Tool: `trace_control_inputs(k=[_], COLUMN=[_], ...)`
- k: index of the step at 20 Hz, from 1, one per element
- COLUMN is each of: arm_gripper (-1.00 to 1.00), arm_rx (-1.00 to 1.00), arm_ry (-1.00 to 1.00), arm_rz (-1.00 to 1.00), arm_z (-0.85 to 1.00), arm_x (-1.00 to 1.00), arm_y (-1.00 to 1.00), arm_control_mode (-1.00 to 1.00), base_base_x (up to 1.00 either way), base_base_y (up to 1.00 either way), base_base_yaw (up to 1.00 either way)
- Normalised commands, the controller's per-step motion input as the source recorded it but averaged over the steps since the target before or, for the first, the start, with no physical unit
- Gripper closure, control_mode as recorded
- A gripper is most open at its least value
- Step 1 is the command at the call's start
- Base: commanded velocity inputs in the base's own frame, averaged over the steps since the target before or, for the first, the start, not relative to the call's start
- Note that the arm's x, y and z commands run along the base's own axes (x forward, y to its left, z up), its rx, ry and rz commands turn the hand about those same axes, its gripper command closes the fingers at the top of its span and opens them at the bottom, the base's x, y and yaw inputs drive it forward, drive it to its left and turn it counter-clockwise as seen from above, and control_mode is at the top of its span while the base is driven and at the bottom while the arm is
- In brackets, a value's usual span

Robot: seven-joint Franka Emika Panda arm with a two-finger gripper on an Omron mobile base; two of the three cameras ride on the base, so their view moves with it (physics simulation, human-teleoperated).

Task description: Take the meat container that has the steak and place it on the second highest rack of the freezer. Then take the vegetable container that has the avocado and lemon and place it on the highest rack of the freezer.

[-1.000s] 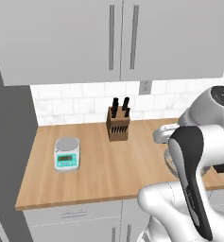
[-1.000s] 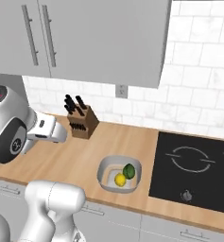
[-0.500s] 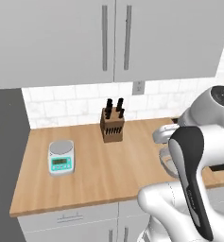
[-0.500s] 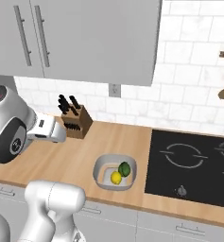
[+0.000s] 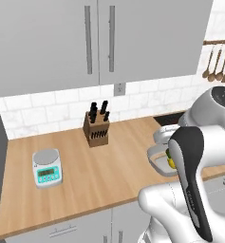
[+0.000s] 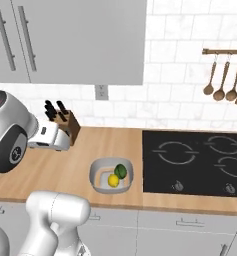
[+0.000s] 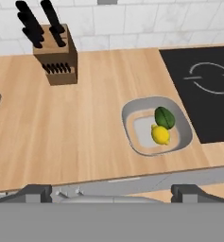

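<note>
Gripper above the counter's front edge, vegetable container just ahead of it.

In the hand view the gripper (image 7: 111, 194) shows two dark fingertips (image 7: 189, 193) set wide apart with nothing between them, hovering over the front edge of the wooden counter (image 7: 75, 132). Just beyond sits one grey vegetable container (image 7: 157, 125), a rounded rectangle lying flat near the counter's front edge, its long axis running left-right along that edge. Inside are one avocado (image 7: 166, 117) and one lemon (image 7: 160, 134), touching, the avocado on the wall side. The black cooktop (image 6: 195, 162) lies just to the container's right. Farther left, by the tiled wall, stands one knife block (image 5: 96, 129), and well apart near the counter's left end, one kitchen scale (image 5: 47, 167). Four wooden utensils (image 6: 221, 75) hang on the wall rail.
</note>
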Motion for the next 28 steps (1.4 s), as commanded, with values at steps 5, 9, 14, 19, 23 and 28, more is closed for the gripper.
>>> trace_control_inputs(k=[5, 9, 14, 19, 23, 28], arm_gripper=[-1.0, -1.0, -1.0, -1.0, -1.0, -1.0], arm_rx=[0.0, 0.01, 0.09, 0.1, 0.07, 0.03], arm_ry=[0.0, 0.0, 0.0, 0.0, 0.0, 0.0], arm_rz=[0.0, 0.0, -0.1, -0.14, -0.12, -0.1], arm_z=[0.0, 0.0, -0.06, 0.0, -0.01, -0.08], arm_x=[0.0, -0.03, 0.01, 0.04, 0.15, 0.21], arm_y=[0.0, -0.02, -0.56, -0.66, -0.39, -0.26], arm_control_mode=[1.0, -1.0, -1.0, -1.0, -1.0, -1.0], base_base_x=[-0.03, -0.01, 0.0, 0.0, 0.0, 0.0], base_base_y=[-0.02, 0.0, 0.0, 0.0, 0.0, 0.0], base_base_yaw=[-0.08, 0.0, 0.0, 0.0, 0.0, 0.0])
